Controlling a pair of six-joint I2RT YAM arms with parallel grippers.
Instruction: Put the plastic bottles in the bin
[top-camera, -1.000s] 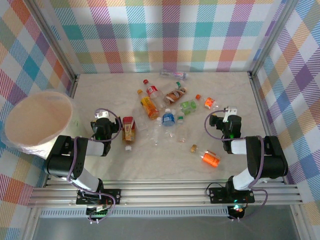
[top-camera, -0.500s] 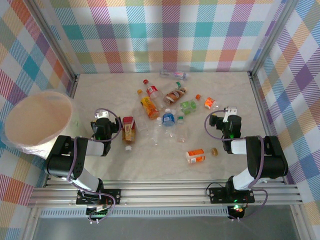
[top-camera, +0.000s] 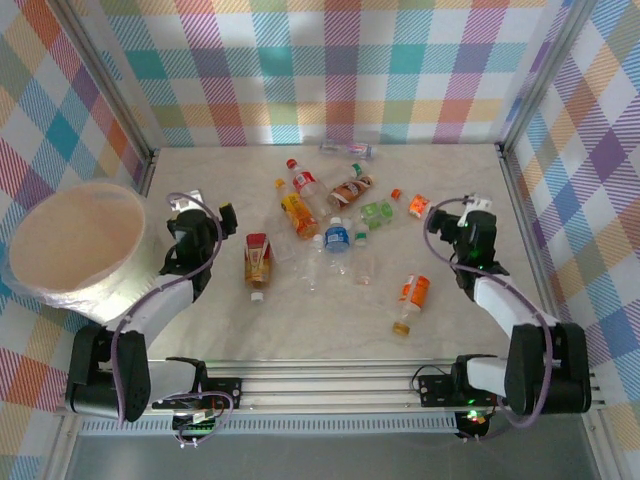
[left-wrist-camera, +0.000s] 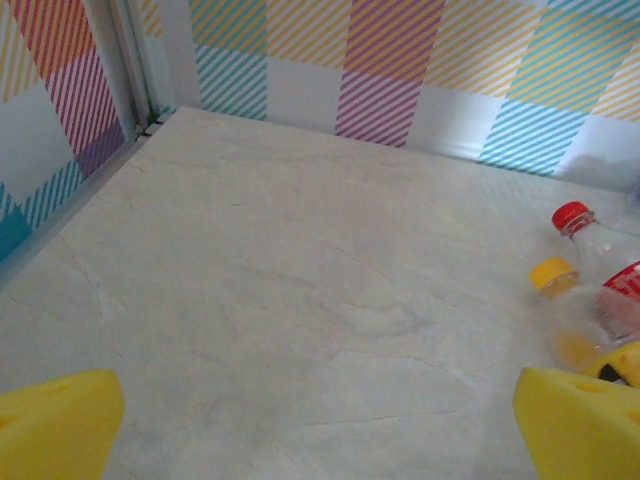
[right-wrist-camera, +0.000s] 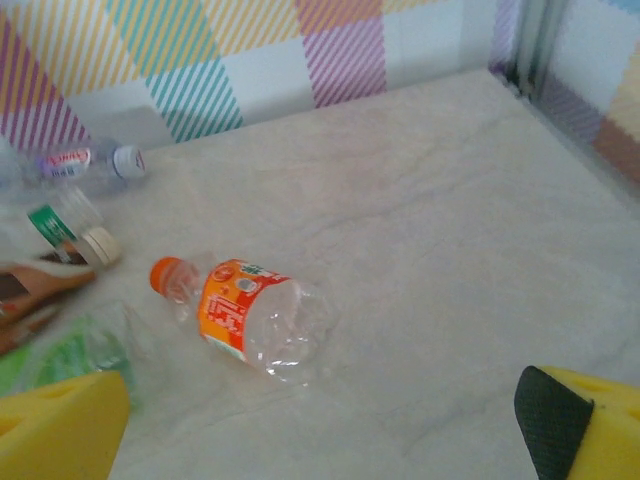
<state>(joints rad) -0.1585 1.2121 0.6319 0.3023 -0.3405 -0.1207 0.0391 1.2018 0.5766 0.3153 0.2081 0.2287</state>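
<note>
Several plastic bottles lie scattered mid-table: a red-capped one (top-camera: 303, 180), a yellow-orange one (top-camera: 297, 212), a blue-labelled one (top-camera: 337, 238), a green one (top-camera: 377, 212) and a red-brown one (top-camera: 258, 260). An orange-labelled bottle (top-camera: 410, 297) lies alone toward the front right. The white bin (top-camera: 75, 245) stands at the far left. My left gripper (top-camera: 205, 212) is open over bare table (left-wrist-camera: 320, 425), left of the red-capped (left-wrist-camera: 580, 225) and yellow-capped (left-wrist-camera: 565, 290) bottles. My right gripper (top-camera: 462, 215) is open (right-wrist-camera: 320, 425), with an orange-capped bottle (right-wrist-camera: 245, 315) lying ahead of it.
Checked walls with metal posts close in the table on three sides. A clear bottle with a purple label (top-camera: 347, 150) lies by the back wall. A brown-labelled bottle (top-camera: 352, 188) and two unlabelled clear ones (top-camera: 315, 270) sit in the cluster. Aluminium rails (top-camera: 330, 385) run along the near edge.
Both arms have unfolded from a tucked pose and reached outward and back. The loose orange-labelled bottle at the front right has rolled and turned, now lying nearly lengthwise.
</note>
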